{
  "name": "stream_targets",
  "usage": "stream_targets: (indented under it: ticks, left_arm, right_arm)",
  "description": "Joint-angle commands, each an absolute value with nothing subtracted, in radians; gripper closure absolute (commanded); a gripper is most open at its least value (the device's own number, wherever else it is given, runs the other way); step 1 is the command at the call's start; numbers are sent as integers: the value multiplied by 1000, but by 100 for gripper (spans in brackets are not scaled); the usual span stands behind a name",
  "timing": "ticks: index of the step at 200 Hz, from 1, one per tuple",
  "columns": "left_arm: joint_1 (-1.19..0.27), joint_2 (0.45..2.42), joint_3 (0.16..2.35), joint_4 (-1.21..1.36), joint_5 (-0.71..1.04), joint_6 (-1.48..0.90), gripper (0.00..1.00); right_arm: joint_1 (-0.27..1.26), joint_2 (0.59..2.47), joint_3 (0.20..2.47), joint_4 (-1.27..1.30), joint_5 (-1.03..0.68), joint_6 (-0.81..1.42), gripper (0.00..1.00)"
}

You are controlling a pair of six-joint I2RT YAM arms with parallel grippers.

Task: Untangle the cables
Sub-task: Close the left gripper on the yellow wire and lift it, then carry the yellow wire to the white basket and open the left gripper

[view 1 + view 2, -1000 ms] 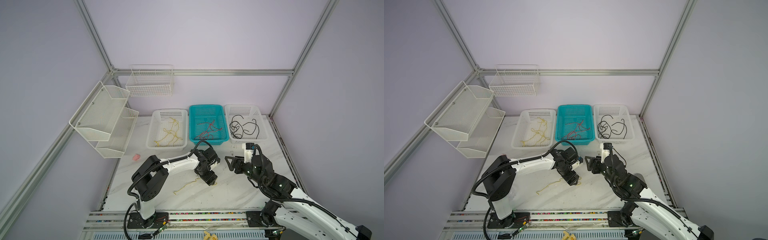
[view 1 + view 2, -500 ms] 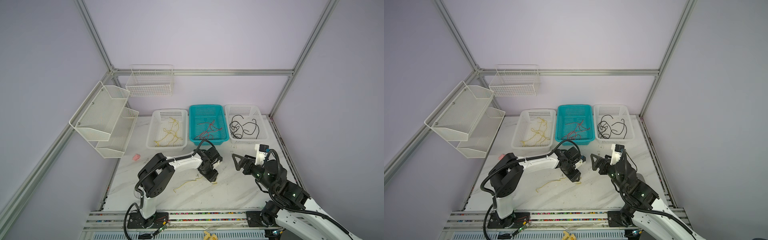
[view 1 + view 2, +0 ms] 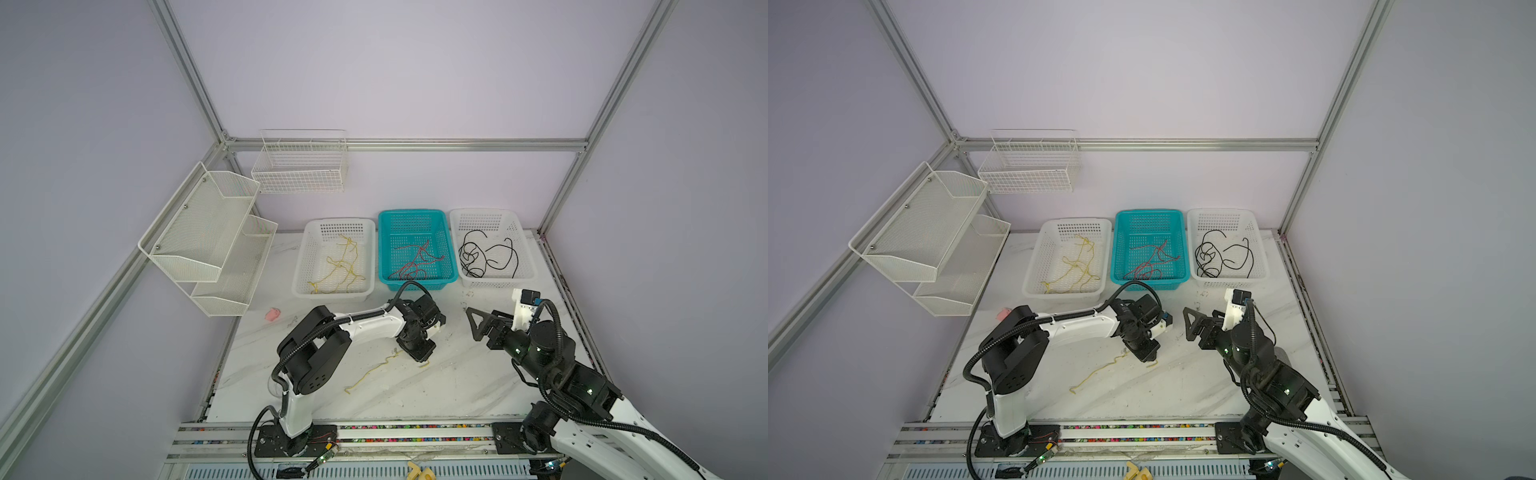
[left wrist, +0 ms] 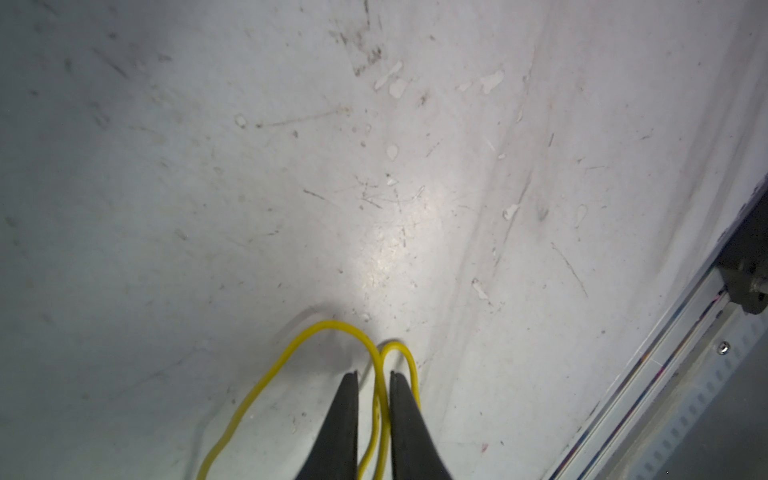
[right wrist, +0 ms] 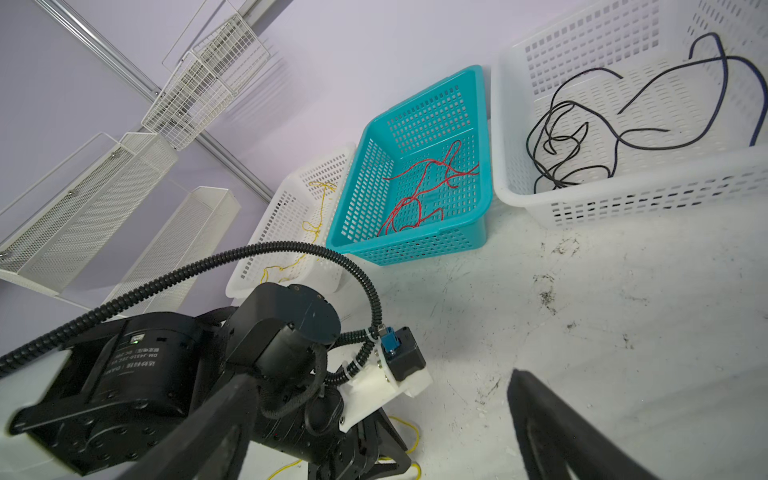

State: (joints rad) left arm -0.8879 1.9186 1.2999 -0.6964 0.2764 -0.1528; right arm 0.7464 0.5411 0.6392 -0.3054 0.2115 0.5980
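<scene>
One thin yellow flexible cable (image 4: 331, 322) on white marbled worktop (image 4: 374, 166).
Limp, light; left end effector (image 4: 374, 376) closes around its bend, not yet gripped; right end effector (image 3: 478, 326) gapes empty.

You are looking at a scuffed, marble-patterned table (image 3: 415, 399) that is carrying three perforated plastic baskets in a row along its far edge. The left white basket (image 3: 332, 293) is sitting just beside the teal basket (image 3: 417, 284), and the right white basket (image 3: 498, 285) is sitting on the teal one's other side. A two-tier mesh shelf (image 3: 208, 232) is hanging on the left wall and a wire rack (image 3: 301, 166) on the back wall. A small pink object (image 3: 272, 314) is lying near the table's left edge.
</scene>
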Motion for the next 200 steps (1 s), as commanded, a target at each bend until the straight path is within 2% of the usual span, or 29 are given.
stream_targets:
  ticks: [1,32,98,126,155,200]
  left_arm:
    - [-877,1873,1341,-680,277,-124,89]
    - [-852,1814,1341,-681,273,-95,100]
    - [-786,1671,1381,-727,237,-42,100]
    - [-718,1584,1449,-762,166,-12,100]
    - [-637,1475,1504,-696,40,-16,100]
    - [-513,1437,1632,-585,8,62,100]
  right_arm:
    - [750,531,632,-324,238,612,3]
    - [751,528,634,-332,250,619,3]
    - [750,527,639,-335,262,630,3]
    - [750,534,644,-329,266,624,3]
    - [750,549,645,-301,259,623,3]
    - [750,613,659,-260,241,617,3]
